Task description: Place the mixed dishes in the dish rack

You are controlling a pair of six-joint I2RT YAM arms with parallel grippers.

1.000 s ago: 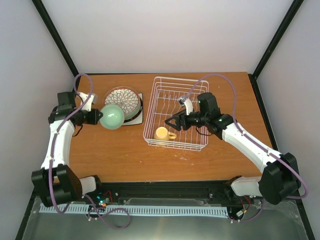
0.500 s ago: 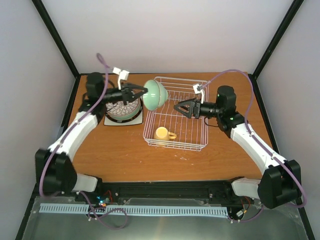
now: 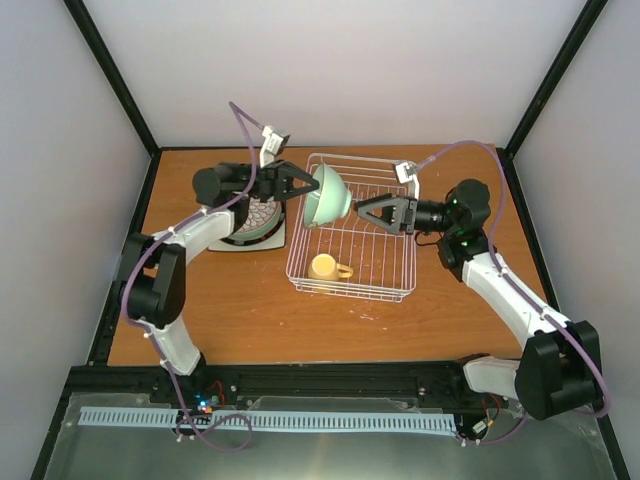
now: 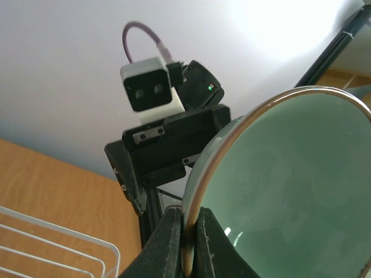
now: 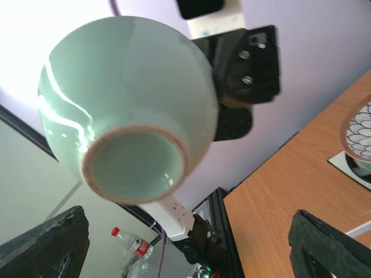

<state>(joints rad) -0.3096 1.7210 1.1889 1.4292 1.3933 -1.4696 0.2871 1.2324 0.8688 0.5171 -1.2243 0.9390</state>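
Observation:
My left gripper [image 3: 303,186] is shut on the rim of the mint-green bowl [image 3: 326,194] and holds it tilted on edge above the rear left of the white wire dish rack [image 3: 350,292]. In the left wrist view the fingers [image 4: 168,246] pinch the bowl's rim [image 4: 290,191]. My right gripper [image 3: 364,212] is open and empty over the rack, facing the bowl's underside [image 5: 127,110] with a gap between them. The yellow mug [image 3: 325,267] lies in the rack's front left. The white petal-patterned plate [image 3: 250,213] tops a stack left of the rack.
The plate stack rests on a square white plate [image 3: 283,240] on the wooden table [image 3: 230,310]. The petal plate shows at the right edge of the right wrist view [image 5: 358,130]. A water bottle [image 5: 132,246] stands outside the workspace. Black frame posts border the table.
My left arm has swung the bowl right, from above the plate stack to over the rack's rear left. My right gripper has drawn back a little to the right, still open.

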